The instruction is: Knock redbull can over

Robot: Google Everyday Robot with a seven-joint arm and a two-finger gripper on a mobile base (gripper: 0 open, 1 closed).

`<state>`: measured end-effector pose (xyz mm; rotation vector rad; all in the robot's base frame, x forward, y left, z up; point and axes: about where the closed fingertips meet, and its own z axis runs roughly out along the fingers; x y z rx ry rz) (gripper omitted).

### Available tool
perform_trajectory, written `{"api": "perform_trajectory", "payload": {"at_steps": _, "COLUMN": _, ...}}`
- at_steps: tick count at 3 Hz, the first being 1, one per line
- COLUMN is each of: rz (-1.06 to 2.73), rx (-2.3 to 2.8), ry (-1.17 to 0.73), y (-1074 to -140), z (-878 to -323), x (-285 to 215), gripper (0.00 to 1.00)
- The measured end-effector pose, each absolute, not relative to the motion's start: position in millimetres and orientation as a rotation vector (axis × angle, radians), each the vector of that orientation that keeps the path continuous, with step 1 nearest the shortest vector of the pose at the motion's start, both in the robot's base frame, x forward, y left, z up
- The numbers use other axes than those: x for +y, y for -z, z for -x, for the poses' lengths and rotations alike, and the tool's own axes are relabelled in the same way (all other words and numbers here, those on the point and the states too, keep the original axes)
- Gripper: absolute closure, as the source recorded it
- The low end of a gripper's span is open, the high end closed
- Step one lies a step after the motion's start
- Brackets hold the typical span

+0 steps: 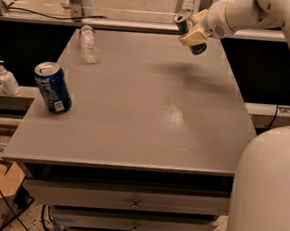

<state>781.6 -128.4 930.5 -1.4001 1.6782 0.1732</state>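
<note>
The redbull can (184, 20) is slim and blue with a silver top. It is tilted, top to the upper left, and off the grey table (150, 113) above its far right part. Its shadow falls on the tabletop below. My gripper (192, 30) is opening around the can, with tan fingers (193, 38) on either side of it. The white arm reaches in from the upper right.
A wider dark-blue can (52, 87) stands near the table's left edge. A clear plastic bottle (89, 44) lies at the far left. A soap dispenser (6, 78) stands on a shelf to the left. Drawers (135, 204) are under the table. My white body (267, 192) fills the lower right.
</note>
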Motion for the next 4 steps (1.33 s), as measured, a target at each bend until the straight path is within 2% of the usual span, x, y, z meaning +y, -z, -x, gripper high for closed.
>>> {"api": "perform_trajectory", "payload": {"at_steps": 2, "rz": 1.729, "rx": 1.731, "ry": -0.377, "y": -885, "z": -729, "x": -104, "gripper": 0.13}}
{"api": "perform_trajectory", "payload": {"at_steps": 3, "rz": 1.817, "rx": 1.772, "ry": -0.471, "y": -868, "z": -704, "x": -106, "gripper": 0.00}}
{"api": "perform_trajectory", "payload": {"at_steps": 4, "rz": 1.808, "rx": 1.783, "ry": -0.534, "y": -864, "z": -694, "x": -107, "gripper": 0.00}}
